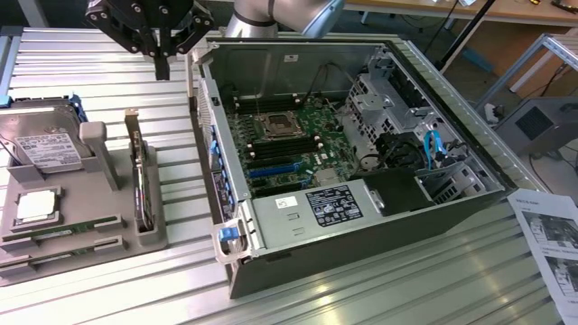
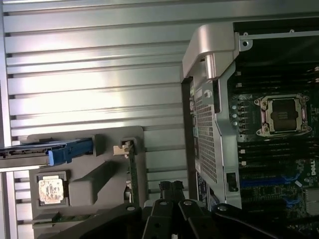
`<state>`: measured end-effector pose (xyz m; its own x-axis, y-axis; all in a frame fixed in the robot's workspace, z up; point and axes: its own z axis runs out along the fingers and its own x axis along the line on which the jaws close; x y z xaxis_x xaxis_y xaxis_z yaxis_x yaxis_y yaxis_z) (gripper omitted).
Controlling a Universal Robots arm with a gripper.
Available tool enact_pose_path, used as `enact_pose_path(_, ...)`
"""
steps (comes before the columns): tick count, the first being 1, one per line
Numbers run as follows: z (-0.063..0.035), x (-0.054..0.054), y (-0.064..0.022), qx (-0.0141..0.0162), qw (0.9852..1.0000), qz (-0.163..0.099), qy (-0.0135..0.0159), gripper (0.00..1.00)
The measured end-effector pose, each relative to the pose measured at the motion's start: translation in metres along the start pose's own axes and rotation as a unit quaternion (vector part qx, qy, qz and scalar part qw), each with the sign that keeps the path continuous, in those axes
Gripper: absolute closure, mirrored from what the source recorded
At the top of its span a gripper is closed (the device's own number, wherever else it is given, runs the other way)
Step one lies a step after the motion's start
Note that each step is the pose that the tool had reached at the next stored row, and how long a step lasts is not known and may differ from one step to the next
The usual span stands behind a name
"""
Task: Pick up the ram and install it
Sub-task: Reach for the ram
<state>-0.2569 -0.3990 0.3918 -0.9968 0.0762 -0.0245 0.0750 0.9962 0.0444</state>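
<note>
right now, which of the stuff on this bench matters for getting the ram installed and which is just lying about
For the job: gripper, shut; ram sticks in the grey holder; black motherboard slots in the open computer case.
Lying about: hard drive; processor chip; printed sheet.

A ribbed metal table [image 1: 99,74] carries everything. The gripper fingers [image 1: 162,66] hang over a bare strip of its slats. To the exterior view's left of the fingers, and nearer that camera, a grey parts tray [image 1: 149,227] sits flat on the table. Just beside the fingers on the other side, an open computer case [image 1: 298,271] lies on its side. A printed paper sheet [image 1: 549,237] lies well apart from the fingers, beyond the case.
</note>
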Motion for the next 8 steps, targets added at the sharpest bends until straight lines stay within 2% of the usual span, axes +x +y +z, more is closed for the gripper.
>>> enact_pose_path(8, -0.0001, 0.016, -0.0012, 0.0, 1.0, 0.0, 0.0, 0.89)
